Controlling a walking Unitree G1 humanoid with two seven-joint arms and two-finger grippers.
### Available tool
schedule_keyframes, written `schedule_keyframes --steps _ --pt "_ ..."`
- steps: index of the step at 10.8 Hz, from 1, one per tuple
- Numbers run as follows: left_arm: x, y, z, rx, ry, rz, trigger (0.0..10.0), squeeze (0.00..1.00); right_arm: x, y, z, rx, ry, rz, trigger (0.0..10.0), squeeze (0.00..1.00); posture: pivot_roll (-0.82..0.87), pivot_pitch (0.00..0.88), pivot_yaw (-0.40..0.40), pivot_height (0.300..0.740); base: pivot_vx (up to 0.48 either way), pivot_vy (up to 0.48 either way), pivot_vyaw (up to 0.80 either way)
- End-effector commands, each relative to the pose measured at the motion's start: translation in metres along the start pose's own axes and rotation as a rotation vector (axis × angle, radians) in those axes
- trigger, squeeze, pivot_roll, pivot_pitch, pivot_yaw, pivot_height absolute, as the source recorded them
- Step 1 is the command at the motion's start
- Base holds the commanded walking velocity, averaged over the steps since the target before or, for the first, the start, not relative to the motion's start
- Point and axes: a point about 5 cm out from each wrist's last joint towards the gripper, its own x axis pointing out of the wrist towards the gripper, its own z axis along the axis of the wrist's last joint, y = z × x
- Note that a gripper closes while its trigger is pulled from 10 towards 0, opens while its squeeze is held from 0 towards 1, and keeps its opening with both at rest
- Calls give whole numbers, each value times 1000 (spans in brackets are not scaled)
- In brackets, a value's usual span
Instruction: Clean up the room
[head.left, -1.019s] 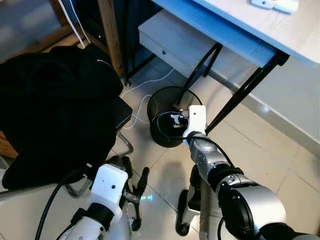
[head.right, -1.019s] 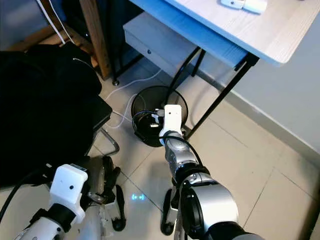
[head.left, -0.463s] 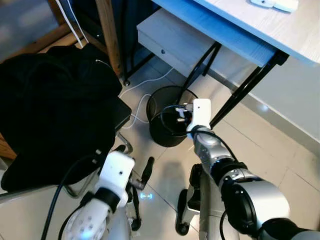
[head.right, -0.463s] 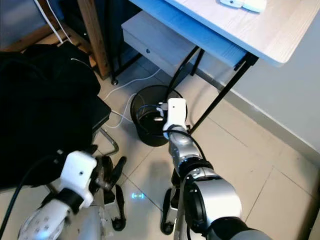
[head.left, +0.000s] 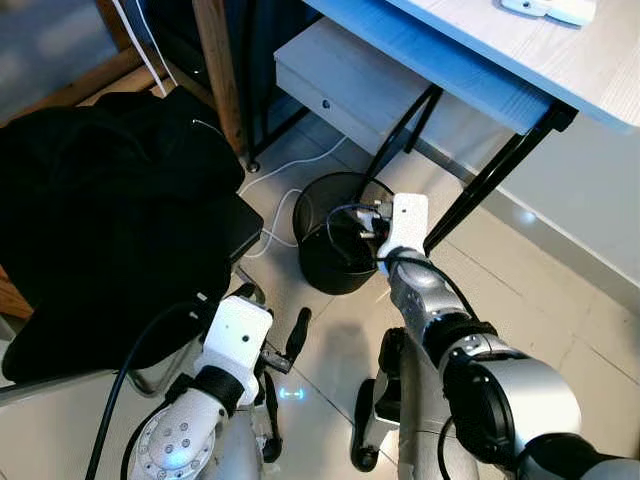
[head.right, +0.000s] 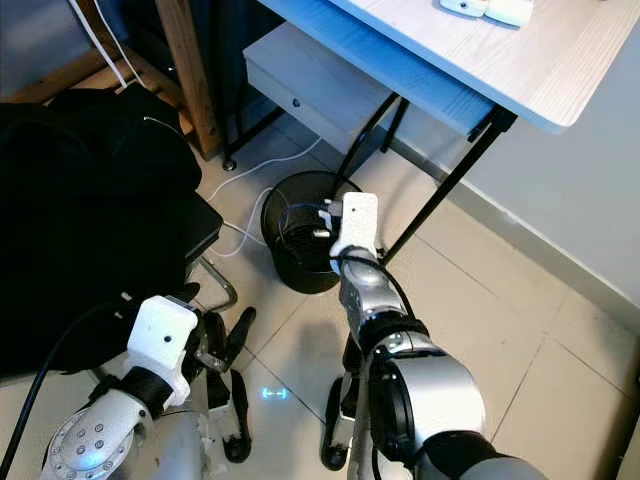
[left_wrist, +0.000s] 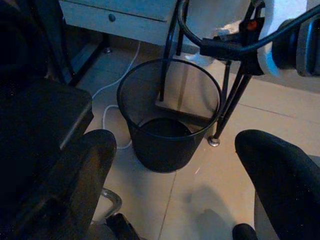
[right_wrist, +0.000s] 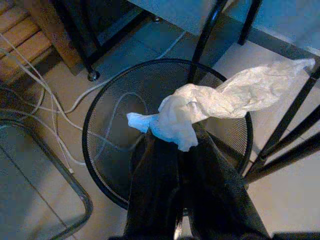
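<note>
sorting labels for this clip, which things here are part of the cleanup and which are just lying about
Part of the job:
- crumpled white tissue, pinched in the right claw
- black mesh bin, below the tissue

Just lying about:
- black garment on the chair
- white cables on the floor
- desk with its drawer
- left claw, idle near the floor

Home study corner: desk (head.left: 560, 70), wastebasket (head.left: 335, 240), tiled floor (head.left: 520, 300).

Tiled floor (head.left: 520, 290) bears mesh bin (head.left: 330, 255), white cable (head.left: 290, 190).

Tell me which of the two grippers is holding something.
The right gripper: its fingers pinch a crumpled white tissue above the black mesh bin. The left gripper hangs open and empty, low by the floor.
</note>
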Motion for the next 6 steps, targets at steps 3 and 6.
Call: schedule_keyframes --steps 3,6 --pt "-3 -6 -5 -17 18 -11 10000 0 -2 4 -11 18 50 3 10000 0 303 278 -80 578 0 0 0" --pt "-4 -7 -5 24 20 -3 10000 0 -3 8 -13 19 61 17 10000 0 306 283 -84 578 0 0 0"
